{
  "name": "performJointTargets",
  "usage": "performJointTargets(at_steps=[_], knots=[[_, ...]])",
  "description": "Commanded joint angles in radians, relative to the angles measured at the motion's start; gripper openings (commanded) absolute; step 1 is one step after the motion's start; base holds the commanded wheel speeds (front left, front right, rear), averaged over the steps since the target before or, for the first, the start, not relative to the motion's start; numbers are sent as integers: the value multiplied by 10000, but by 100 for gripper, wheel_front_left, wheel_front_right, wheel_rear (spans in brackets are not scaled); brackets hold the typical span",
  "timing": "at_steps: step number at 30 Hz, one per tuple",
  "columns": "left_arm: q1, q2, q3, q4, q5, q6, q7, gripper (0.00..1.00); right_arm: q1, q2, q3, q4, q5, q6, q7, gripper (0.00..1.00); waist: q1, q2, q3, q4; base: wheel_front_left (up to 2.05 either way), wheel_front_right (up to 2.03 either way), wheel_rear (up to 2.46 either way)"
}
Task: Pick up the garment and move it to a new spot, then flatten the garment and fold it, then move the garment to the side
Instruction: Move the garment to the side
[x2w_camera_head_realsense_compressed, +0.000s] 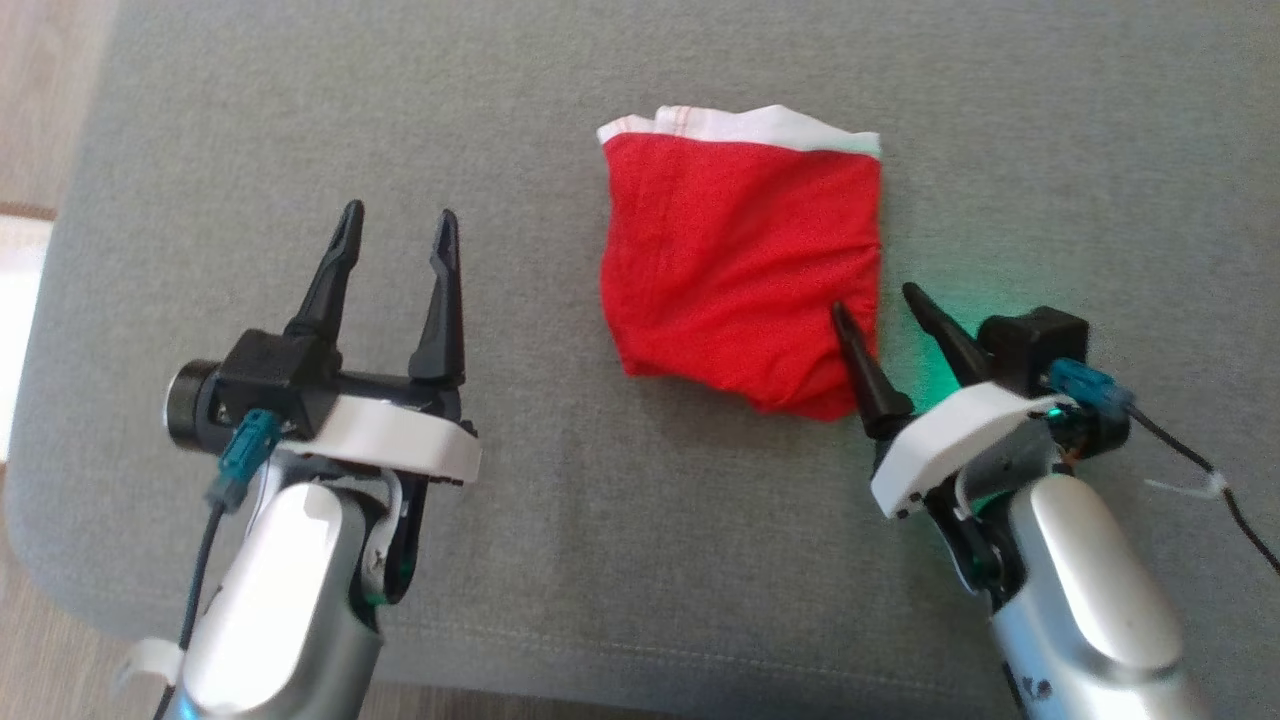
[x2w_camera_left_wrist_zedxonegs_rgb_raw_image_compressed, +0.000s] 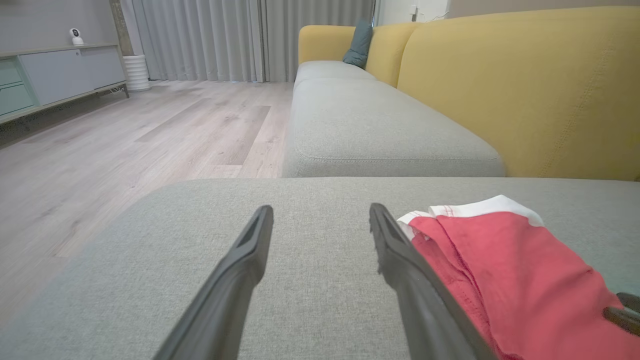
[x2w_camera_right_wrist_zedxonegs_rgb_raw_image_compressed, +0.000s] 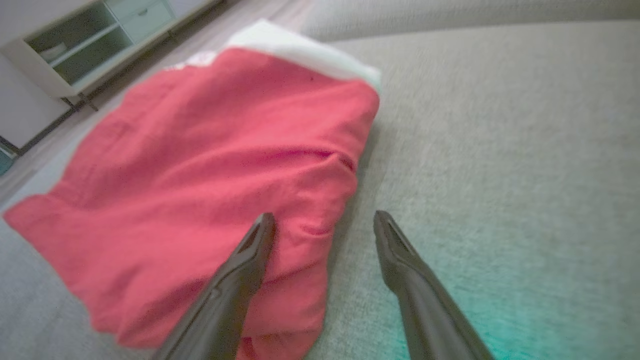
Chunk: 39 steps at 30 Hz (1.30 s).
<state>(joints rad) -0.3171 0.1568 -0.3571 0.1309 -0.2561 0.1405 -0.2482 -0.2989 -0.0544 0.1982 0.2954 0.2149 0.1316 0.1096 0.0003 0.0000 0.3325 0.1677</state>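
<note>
Red garment (x2w_camera_head_realsense_compressed: 740, 270) is sitting folded up into a rough square on the grey cushion (x2w_camera_head_realsense_compressed: 600, 560), a bit right of the middle in the head view. The white band runs along its far edge, and the red part has a few wrinkles, mostly toward the near right corner.

Left gripper (x2w_camera_head_realsense_compressed: 400, 212) is wide open with nothing in it. It's over bare cushion off to the left of the garment, well apart from it. In the left wrist view the garment's white corner is just beside the tip of one finger.

Right gripper (x2w_camera_head_realsense_compressed: 874, 300) is spread open too, and empty. It's right at the garment's near right corner, with one finger over the red cloth and the other over the cushion just past the edge. Can't tell if that finger is actually pressing on the fabric or just above it.

Behind all that there's a yellow sofa (x2w_camera_left_wrist_zedxonegs_rgb_raw_image_compressed: 525, 90), wood floor (x2w_camera_left_wrist_zedxonegs_rgb_raw_image_compressed: 125, 150) and a low cabinet (x2w_camera_left_wrist_zedxonegs_rgb_raw_image_compressed: 60, 75).
</note>
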Motion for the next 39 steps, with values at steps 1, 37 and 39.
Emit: performJointTargets(at_steps=[1, 37, 39], knots=[[-399, 129, 290, -294, 106, -1, -87, 100, -225, 1, 279, -120, 1, -9, -49, 100, -3, 0, 160, 168, 0, 0, 0], [-525, 518, 462, -929, 851, -371, 179, 100, -783, -1830, 396, -303, -230, -9, 1103, 0, -3, 0, 454, -3658, 0, 0, 0], [-645, 548, 393, -1030, 911, -392, 246, 100, -1071, -2042, 332, -322, -214, -9, 1088, 0, -3, 0, 612, -3785, 0, 0, 0]])
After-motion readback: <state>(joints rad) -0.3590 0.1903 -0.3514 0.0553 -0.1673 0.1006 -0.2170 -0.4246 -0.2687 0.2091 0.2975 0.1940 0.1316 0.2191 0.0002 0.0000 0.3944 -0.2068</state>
